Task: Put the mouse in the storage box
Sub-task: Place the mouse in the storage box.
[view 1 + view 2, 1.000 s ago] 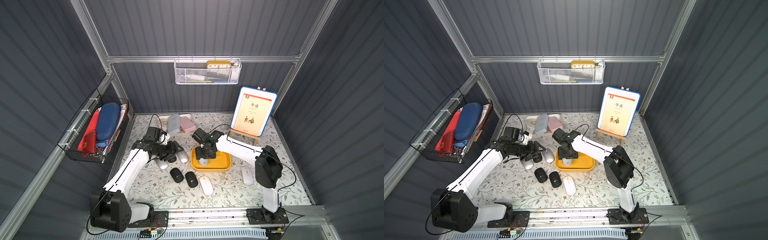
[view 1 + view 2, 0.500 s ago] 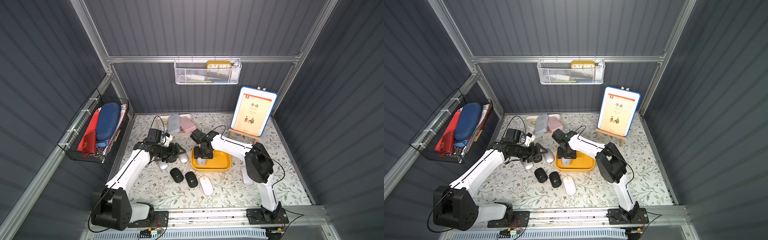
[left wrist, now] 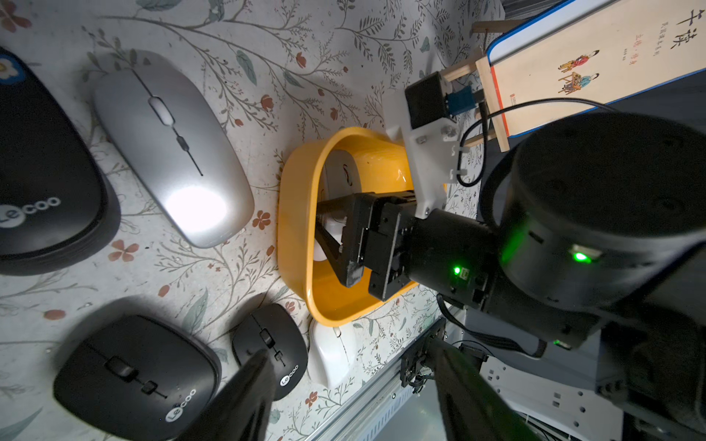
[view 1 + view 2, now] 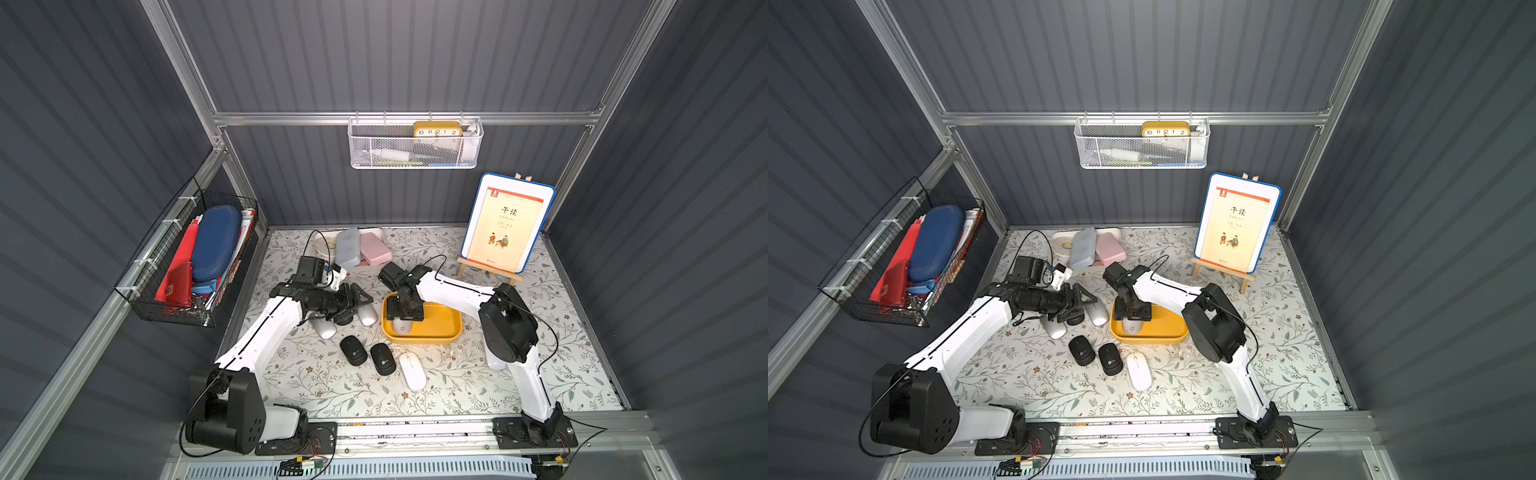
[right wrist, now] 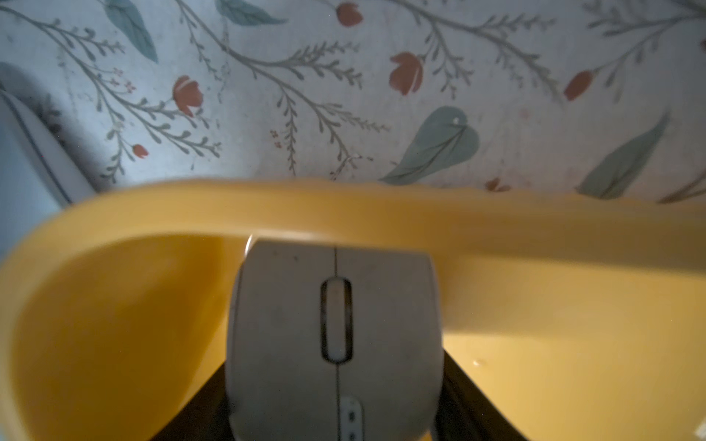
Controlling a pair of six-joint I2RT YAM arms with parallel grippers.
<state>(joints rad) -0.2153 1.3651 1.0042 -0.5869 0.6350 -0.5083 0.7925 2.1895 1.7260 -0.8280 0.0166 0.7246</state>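
Observation:
The yellow storage box (image 4: 441, 337) (image 4: 1167, 337) lies mid-table. My right gripper (image 4: 405, 318) (image 4: 1133, 318) (image 3: 330, 233) (image 5: 336, 412) reaches down into it, shut on a pale grey mouse (image 4: 402, 327) (image 4: 1133, 327) (image 3: 340, 179) (image 5: 382, 324). The mouse sits low inside, its nose against the box's wall (image 5: 382, 206) (image 3: 294, 214). Left of the box my left gripper (image 4: 360, 296) (image 4: 1087, 297) (image 3: 351, 366) hovers open and empty over other mice.
Loose mice lie around the box: a silver one (image 4: 368, 314) (image 3: 172, 145), another silver (image 4: 324, 329), three black (image 4: 353, 351) (image 4: 382, 359) and two white (image 4: 412, 370). A book on an easel (image 4: 505, 226) stands back right, pencil cases (image 4: 361, 249) behind.
My right arm's elbow has swung left while its gripper came down into the box with the mouse. The left gripper has edged right toward the box.

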